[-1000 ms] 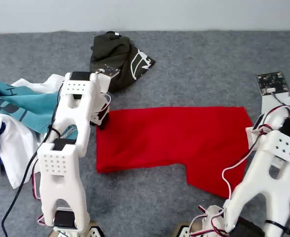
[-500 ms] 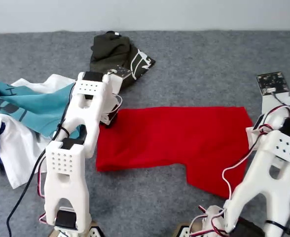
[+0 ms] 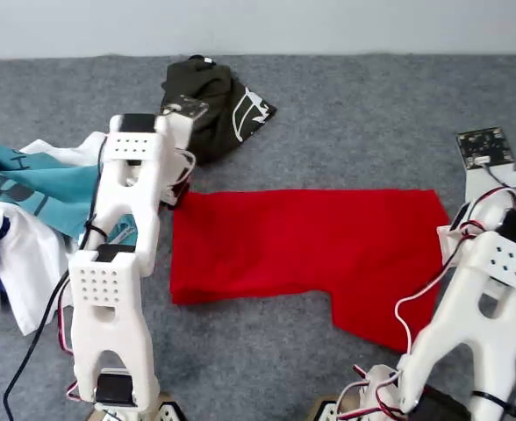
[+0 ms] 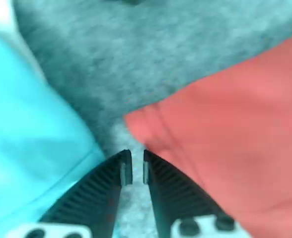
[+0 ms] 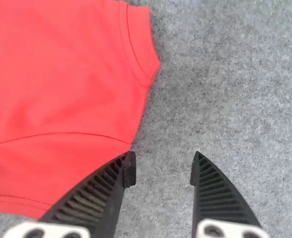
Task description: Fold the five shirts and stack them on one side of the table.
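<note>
A red shirt (image 3: 311,241) lies spread flat across the middle of the grey table. My left gripper (image 4: 133,166) hovers at its far left corner (image 4: 136,124), shut with nothing between its fingers; the corner lies just beyond the tips. In the high view that gripper (image 3: 179,190) sits under the left arm. My right gripper (image 5: 161,168) stands open over bare table beside the red shirt's (image 5: 61,94) right edge, one finger (image 5: 126,171) above that edge. A dark shirt (image 3: 210,101) lies bunched at the back.
A teal shirt (image 3: 30,189) and a white shirt (image 3: 12,259) lie heaped at the left edge, close to the left arm. The teal cloth (image 4: 32,134) lies beside my left fingers. A small circuit board (image 3: 484,147) sits at the far right.
The left arm swung right over the red shirt's corner, then back left; its gripper now sits at that corner. The right arm has not moved.
</note>
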Available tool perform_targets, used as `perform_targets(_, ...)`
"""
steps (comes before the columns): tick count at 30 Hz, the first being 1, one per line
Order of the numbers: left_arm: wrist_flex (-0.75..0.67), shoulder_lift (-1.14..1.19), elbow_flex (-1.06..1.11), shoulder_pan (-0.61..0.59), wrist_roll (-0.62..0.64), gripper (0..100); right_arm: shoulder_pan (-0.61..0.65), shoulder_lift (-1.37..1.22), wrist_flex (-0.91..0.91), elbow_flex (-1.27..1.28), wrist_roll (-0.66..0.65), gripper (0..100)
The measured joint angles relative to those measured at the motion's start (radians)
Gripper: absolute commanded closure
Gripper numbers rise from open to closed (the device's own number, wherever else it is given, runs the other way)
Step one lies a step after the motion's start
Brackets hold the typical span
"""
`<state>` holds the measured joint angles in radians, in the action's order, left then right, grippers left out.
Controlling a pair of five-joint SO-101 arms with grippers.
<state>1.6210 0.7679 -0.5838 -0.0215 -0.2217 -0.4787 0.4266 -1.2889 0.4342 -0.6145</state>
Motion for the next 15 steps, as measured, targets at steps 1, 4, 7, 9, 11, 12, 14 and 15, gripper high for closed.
perform_targets(1, 0.002, 0.0, -0.002, 0.0, -0.002, 96, 0.0, 0.0, 0.0, 0.0, 0.0, 80.9)
perform_targets(4, 0.002, 0.0, -0.003, 0.005, -0.006, 96, 0.0, 0.0, 0.0, 0.0, 0.0, 80.9)
perform_targets(7, 0.002, 0.0, -0.003, 0.0, -0.003, 96, 0.0, 0.0, 0.0, 0.0, 0.0, 80.9)
perform_targets(9, 0.002, 0.0, -0.003, 0.0, -0.003, 95, 0.0, 0.0, 0.0, 0.0, 0.0, 80.9)
perform_targets(11, 0.029, 0.0, -0.015, 0.0, -0.003, 95, 0.0, 0.0, 0.0, 0.0, 0.0, 80.9)
perform_targets(12, 0.04, 0.0, -0.031, 0.0, -0.003, 95, 0.0, 0.0, 0.0, 0.0, 0.0, 80.9)
perform_targets(14, 0.094, 0.0, -0.095, 0.0, -0.003, 95, 0.0, 0.0, 0.0, 0.0, 0.0, 80.9)
perform_targets(15, 0.101, 0.0, -0.132, -0.006, -0.003, 95, 0.0, 0.0, -0.003, 0.0, 0.0, 80.9)
